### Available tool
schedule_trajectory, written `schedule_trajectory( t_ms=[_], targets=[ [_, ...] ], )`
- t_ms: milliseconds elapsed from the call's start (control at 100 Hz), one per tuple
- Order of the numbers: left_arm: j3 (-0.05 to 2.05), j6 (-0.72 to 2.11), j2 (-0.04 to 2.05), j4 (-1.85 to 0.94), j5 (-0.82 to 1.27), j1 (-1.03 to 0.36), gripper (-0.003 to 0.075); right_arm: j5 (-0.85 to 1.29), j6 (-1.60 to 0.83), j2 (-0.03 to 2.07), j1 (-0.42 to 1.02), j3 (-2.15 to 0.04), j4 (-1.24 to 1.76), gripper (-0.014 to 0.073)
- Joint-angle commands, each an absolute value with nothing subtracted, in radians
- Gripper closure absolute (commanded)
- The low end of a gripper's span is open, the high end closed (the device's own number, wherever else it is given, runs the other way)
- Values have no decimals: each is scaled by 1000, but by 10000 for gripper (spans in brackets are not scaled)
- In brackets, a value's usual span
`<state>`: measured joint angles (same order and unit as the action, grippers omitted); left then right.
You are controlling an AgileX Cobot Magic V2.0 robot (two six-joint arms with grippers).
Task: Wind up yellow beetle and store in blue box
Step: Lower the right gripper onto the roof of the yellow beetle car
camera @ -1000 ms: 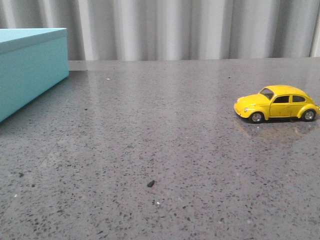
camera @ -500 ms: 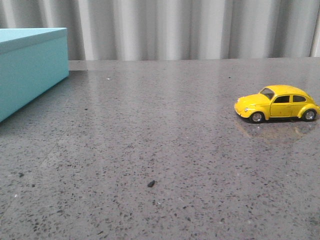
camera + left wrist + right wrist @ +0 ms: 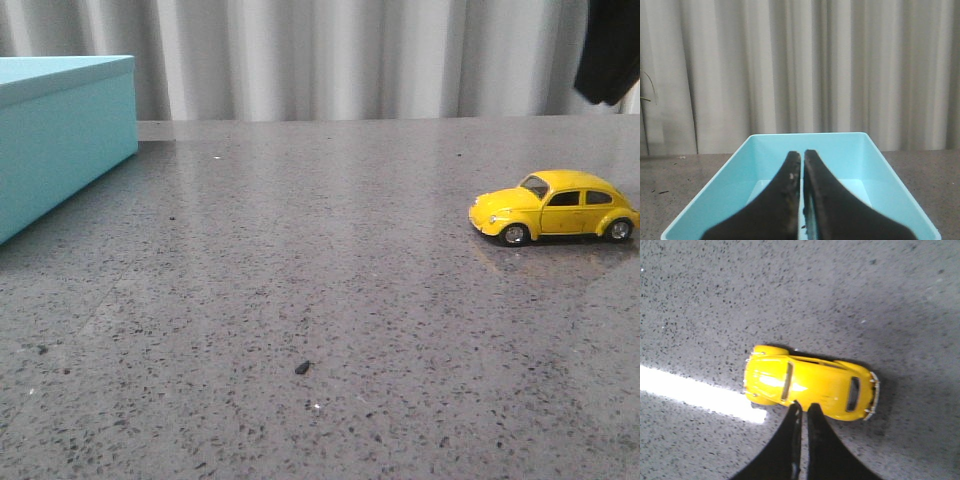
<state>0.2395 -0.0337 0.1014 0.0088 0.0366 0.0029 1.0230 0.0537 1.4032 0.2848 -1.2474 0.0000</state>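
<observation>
Approach phase. Right gripper (image 3: pixel 801 412) hangs above the yellow beetle (image 3: pixel 553 207), jaws pressed together, holding nothing. The car sits on all four wheels at the right of the grey table (image 3: pixel 320 300), well apart from the blue box (image 3: pixel 62 135) far left. Left gripper (image 3: pixel 802 162) is also closed and empty, over the box's open interior. My advice: open the right jaws before descending, straddle the roof across the doors, grip firmly since the paint looks slick.

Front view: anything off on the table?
Nothing major. The yellow beetle sits upright on its wheels; the blue box looks intact. Only a small dark speck lies loose on the table.
</observation>
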Motion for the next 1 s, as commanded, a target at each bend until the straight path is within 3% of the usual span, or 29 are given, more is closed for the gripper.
schedule_trajectory(
  t_ms=[0, 990],
  targets=[
    [275, -42, 123, 0, -43, -6, 741, 1029, 52, 1421, 284, -1313, 36, 655],
    [275, -42, 123, 0, -43, -6, 741, 1051, 58, 1542, 284, -1337, 0, 655]
  ],
)
